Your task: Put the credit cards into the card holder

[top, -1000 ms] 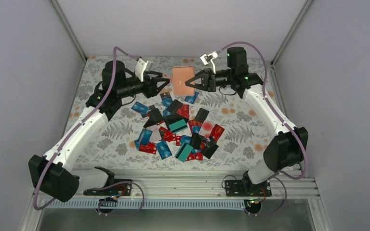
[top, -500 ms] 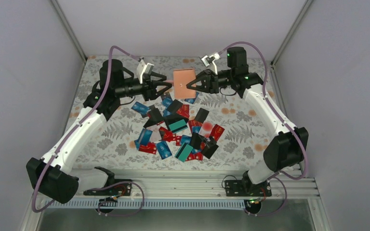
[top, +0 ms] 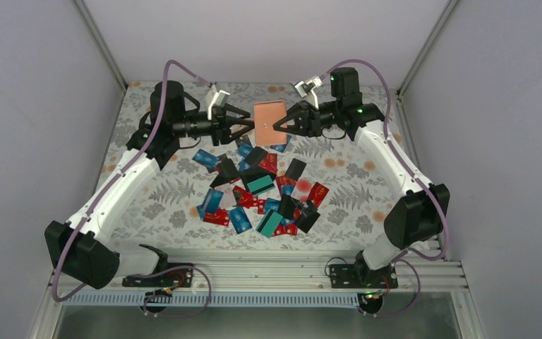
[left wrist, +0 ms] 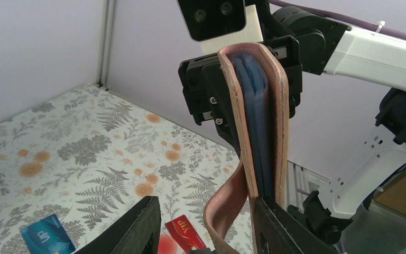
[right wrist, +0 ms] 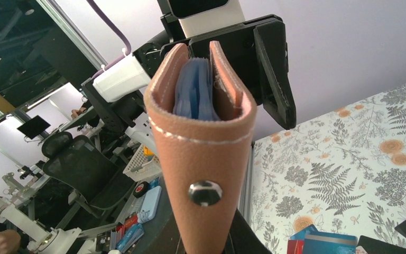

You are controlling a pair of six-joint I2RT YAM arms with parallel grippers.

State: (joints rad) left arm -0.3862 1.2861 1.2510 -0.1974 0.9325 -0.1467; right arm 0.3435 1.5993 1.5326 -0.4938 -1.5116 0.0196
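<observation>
Many credit cards [top: 261, 185] loose on table [top: 162, 205]; right gripper [top: 279, 126] pinches card holder [top: 269, 116] aloft, left gripper [top: 249, 125] spread astride it

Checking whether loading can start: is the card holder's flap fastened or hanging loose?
Hanging loose: the left wrist view shows the flap curling away from the card holder, which the right gripper holds aloft.

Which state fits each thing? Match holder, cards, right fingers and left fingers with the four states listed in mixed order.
1 holder
2 cards
3 right fingers
4 left fingers

A scattered on the table
B shut on the holder
C spread apart
D held up in the air

Pairs: 1-D, 2-A, 3-B, 4-C
</observation>
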